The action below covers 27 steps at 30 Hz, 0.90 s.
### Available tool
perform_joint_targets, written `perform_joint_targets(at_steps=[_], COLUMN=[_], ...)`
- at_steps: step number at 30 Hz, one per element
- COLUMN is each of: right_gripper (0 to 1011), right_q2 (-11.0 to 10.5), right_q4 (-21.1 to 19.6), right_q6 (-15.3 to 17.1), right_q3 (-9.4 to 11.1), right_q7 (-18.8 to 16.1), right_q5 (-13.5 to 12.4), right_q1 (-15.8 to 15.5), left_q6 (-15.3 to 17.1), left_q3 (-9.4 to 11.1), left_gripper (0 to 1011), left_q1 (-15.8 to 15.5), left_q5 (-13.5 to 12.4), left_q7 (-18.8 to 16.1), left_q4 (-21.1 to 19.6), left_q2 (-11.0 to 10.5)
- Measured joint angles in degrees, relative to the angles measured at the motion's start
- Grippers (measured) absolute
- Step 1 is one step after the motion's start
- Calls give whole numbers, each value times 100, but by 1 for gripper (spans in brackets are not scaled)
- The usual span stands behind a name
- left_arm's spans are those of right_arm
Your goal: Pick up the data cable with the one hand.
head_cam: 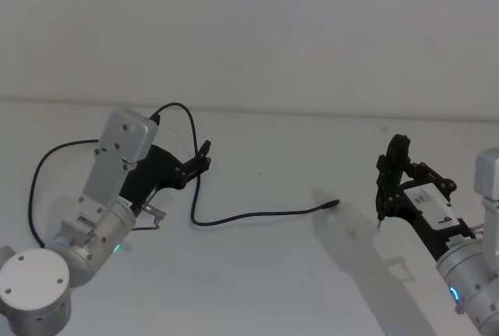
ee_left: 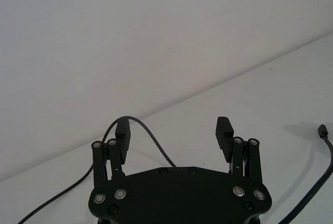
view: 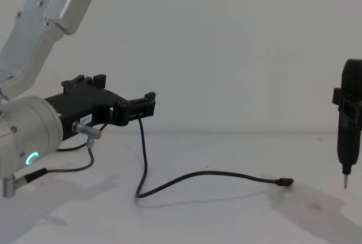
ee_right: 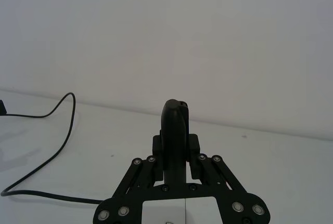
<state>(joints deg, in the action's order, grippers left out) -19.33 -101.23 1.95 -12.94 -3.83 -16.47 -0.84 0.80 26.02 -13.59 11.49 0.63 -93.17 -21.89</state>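
Observation:
The data cable is a thin dark cord that curves across the white table and ends in a small plug near the middle. Its left part rises in a loop that passes between the fingers of my left gripper, close to one finger. That gripper is open, and I cannot tell whether the cord touches the finger. In the chest view the cable drops from the gripper's tip to the table. My right gripper hovers at the right, shut on a slim black tool with a thin metal tip.
A short grey wire with a metal cylinder plug hangs under the left wrist. The tool's tip points down above the table at the right. A white wall rises behind the table's back edge.

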Motion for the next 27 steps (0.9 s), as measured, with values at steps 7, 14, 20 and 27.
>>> perform_joint_targets(at_steps=[7, 14, 20, 27], right_gripper=[268, 268, 268, 268], right_q2=[0, 0, 0, 0], right_q4=[0, 0, 0, 0], right_q6=[0, 0, 0, 0], right_q3=[0, 0, 0, 0], right_q7=[0, 0, 0, 0], right_q5=[0, 0, 0, 0], right_q1=[0, 0, 0, 0], left_q6=[0, 0, 5, 8], left_q3=[0, 0, 20, 83], left_gripper=[1001, 1001, 1001, 1001], left_q1=[0, 0, -11, -67], left_q5=[0, -2, -43, -99], left_q7=[0, 5, 109, 429], left_q4=[0, 0, -20, -83], left_q2=[0, -2, -71, -269])
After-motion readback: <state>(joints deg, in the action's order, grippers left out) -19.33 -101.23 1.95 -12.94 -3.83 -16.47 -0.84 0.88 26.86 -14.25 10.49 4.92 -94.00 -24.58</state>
